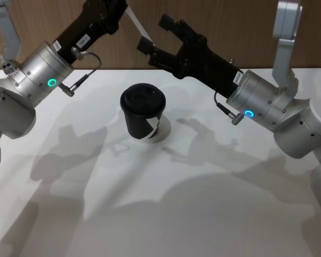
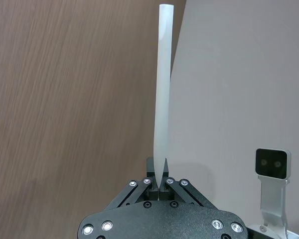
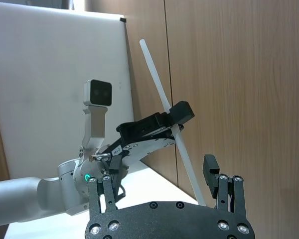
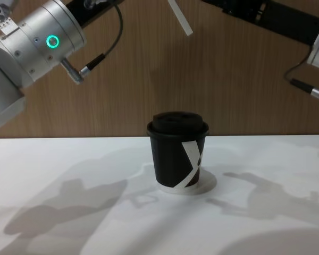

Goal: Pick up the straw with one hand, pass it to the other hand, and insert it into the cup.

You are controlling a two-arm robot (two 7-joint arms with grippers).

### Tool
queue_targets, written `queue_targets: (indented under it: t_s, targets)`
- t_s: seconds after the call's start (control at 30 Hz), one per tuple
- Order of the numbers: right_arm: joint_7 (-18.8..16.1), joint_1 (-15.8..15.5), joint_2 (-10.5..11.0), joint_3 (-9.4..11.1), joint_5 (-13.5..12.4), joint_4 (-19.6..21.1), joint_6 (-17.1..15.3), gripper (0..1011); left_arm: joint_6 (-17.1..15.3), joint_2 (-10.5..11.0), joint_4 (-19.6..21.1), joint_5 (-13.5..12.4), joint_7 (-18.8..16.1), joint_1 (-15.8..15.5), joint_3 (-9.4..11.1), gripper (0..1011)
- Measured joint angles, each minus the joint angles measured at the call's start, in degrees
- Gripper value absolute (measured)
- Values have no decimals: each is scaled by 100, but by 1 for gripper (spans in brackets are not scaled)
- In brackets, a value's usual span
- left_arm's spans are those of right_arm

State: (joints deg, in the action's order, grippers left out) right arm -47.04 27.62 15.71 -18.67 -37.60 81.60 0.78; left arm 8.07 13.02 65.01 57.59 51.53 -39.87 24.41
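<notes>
Straw, thin, white and plastic point(image 2: 163, 89), is up in the air behind the lidded black paper cup point(image 1: 143, 112) on the white worktop point(image 1: 150, 214), pinched near its middle by the left claw point(image 2: 159, 172), the right claw point(image 1: 156, 33) spread wide beside it (probably light and squashy, so pinch softly mid-length).

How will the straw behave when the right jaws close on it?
Probably stiff: the straw stands straight out of the left gripper, held near its middle, without sag. It narrows where those jaws pinch it, so the open right gripper may well flatten it too. Its smooth surface could slip.
</notes>
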Motion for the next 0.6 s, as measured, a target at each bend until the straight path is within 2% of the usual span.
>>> queue_targets:
  t_s: [0.23,0.6]
  targets:
    - [0,0,0,0,0,0,0,1001,-8,41,-2,-89,-90,0,78,6]
    - [0,0,0,0,0,0,0,1001,-12,147,38,-477,-414,23,249,5]
